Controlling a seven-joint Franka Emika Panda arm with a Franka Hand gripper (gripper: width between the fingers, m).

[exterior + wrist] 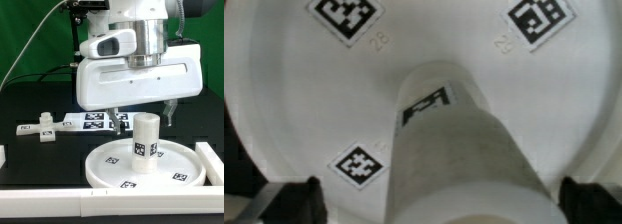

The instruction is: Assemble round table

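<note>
The white round disc (110, 166) lies flat on the black table, with small black-white tags on its top. The thick white post (147, 142) stands upright on the disc's centre and carries a tag on its side. My gripper (143, 116) hangs right above the post, open, with one finger on each side of the post's top and a gap to it on both sides. In the wrist view the post (446, 150) rises between the two dark fingertips (299, 203), and the disc (295, 90) with its tags fills the background. My gripper (438, 208) holds nothing.
The marker board (90, 121) lies behind the disc. A small white tagged part (40, 130) lies at the exterior view's left. Long white border bars run along the front (60, 205) and the exterior view's right (212, 160).
</note>
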